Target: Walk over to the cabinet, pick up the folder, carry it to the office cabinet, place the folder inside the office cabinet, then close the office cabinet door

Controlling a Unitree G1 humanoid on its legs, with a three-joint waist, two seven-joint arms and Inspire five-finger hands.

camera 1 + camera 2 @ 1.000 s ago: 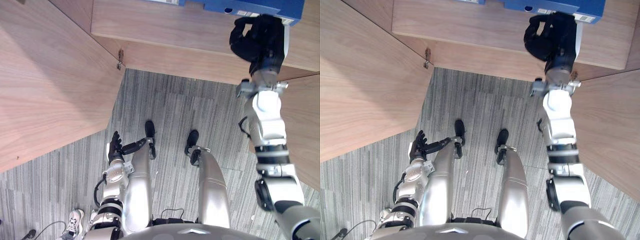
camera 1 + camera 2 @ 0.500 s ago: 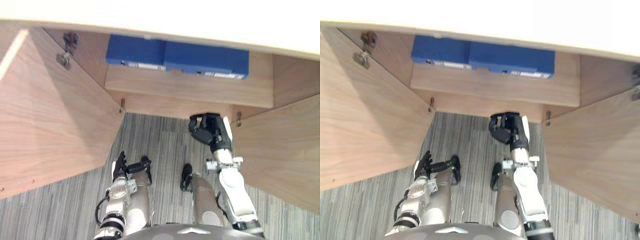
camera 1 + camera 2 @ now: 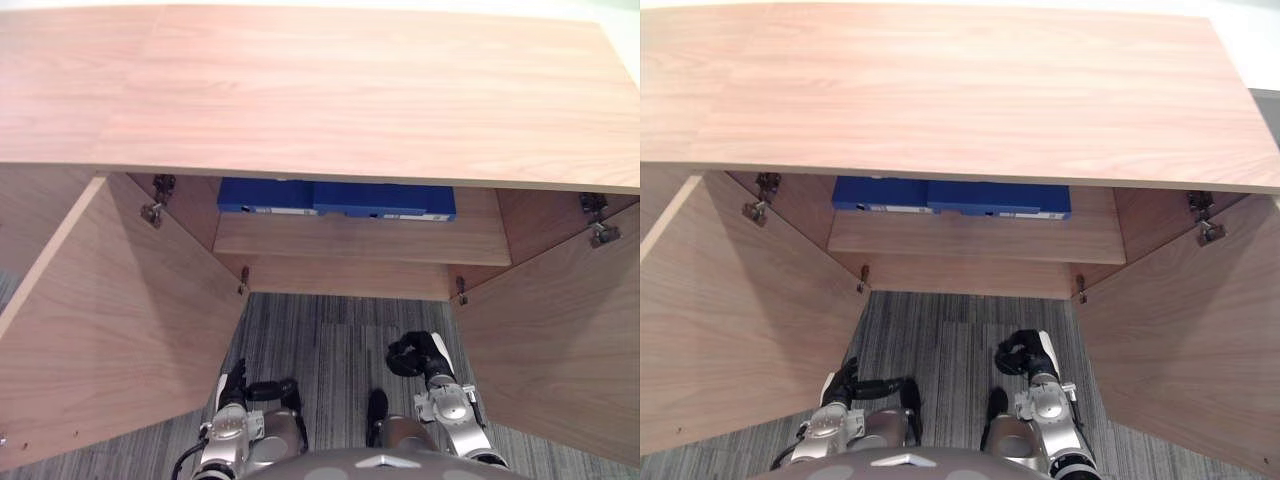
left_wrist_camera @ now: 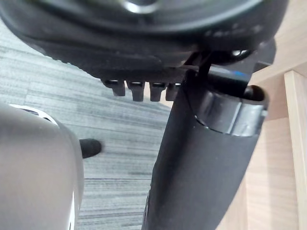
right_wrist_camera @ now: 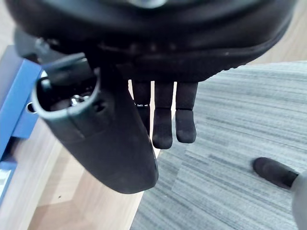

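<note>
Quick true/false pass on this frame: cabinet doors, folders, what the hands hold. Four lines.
1. The right door is shut. False: the left door and the right door both stand open.
2. Blue folders lie on the shelf inside the cabinet. True.
3. The right hand holds a folder. False: it is curled on nothing.
4. Both hands are low over the carpet, the left hand with relaxed fingers. True.

The blue folders [image 3: 335, 197] carry labels [image 3: 280, 211] too small to read
</note>
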